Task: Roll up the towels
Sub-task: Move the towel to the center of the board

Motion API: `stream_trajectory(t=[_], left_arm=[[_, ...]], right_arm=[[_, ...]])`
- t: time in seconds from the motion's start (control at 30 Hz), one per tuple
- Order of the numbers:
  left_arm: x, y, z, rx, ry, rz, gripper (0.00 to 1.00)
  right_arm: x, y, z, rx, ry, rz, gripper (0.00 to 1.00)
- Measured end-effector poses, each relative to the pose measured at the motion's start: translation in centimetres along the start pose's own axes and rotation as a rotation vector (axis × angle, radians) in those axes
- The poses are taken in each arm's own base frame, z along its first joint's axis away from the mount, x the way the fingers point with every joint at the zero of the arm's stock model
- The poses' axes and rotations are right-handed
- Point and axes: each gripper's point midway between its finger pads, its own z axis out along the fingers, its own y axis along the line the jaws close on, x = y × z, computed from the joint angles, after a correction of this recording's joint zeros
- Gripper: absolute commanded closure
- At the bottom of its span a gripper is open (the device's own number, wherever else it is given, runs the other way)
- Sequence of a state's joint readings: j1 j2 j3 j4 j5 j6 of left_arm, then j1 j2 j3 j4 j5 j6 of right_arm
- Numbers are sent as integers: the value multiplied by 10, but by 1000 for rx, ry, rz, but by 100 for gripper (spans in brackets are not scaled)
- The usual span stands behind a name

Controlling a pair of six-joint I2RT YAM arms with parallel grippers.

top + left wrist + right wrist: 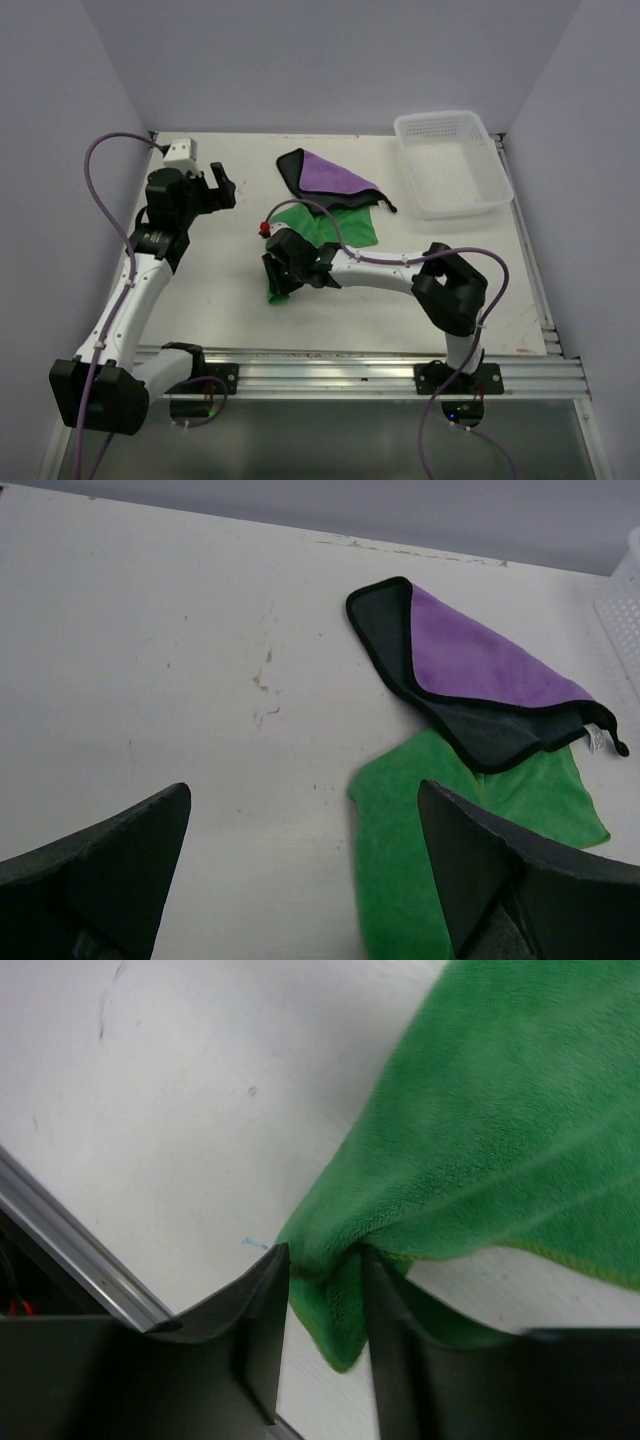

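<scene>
The green towel [340, 226] lies in the middle of the table, its near corner bunched and lifted. My right gripper [278, 285] is shut on that corner; in the right wrist view green towel [500, 1130] fabric is pinched between the two dark fingers [262, 1300]. The purple towel [330, 177], black on its back and edge, lies folded just behind the green one and overlaps its far edge. In the left wrist view the purple towel [480, 670] rests on the green towel [400, 880]. My left gripper [222, 186] hangs open above the table's left side, holding nothing.
A white lattice basket [452, 165] stands at the back right corner. A small red part [265, 231] sits on the right wrist by the green towel. The metal rail [350, 370] runs along the near edge. Purple walls close in the table's sides.
</scene>
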State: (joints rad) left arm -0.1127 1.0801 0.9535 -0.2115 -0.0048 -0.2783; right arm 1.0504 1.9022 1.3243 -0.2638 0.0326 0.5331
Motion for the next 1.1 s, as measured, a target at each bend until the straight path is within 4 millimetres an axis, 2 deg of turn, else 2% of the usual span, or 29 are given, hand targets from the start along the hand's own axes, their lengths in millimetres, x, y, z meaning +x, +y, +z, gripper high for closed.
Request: stream_trajectory(t=[0.07,0.1,0.17,0.27,0.37,0.47,0.57,0.63,0.7,0.77,0.87,1.0,1.1], left_arm=[[0,1,0,-8,-1,0,0],[0,2,0,-12,-3,0,0],[-1,5,0,-28,-5,1,0],[-2,10,-1,-57,-11,1,0],[-4,10,-2,-57,-17,1,0],[-4,8,-3,-47,-19,0,0],[-2,4,-2,-24,-11,-2,0],[0,0,-1,-4,0,-7,0],[4,-4,2,14,16,-13,0],[8,-7,4,30,29,-15,0],[11,-10,5,49,41,-16,0],[15,-15,7,75,58,-20,0],[18,-17,9,91,72,-25,0]], right_arm=[[9,14,5,-34,22,0,49],[13,20,7,-49,36,2,42],[17,25,9,-62,52,9,39],[12,20,3,-57,37,31,36],[-3,3,-15,-43,4,66,34],[-47,-27,-43,-22,-98,135,35],[-97,-78,-70,91,-229,178,33],[-125,-103,-81,190,-284,170,31],[-150,-115,-83,260,-321,150,32],[-170,-125,-78,307,-349,139,33],[-176,-151,-56,388,-327,131,33],[-155,-198,-16,514,-213,118,34],[-136,-224,6,573,-136,113,35]])
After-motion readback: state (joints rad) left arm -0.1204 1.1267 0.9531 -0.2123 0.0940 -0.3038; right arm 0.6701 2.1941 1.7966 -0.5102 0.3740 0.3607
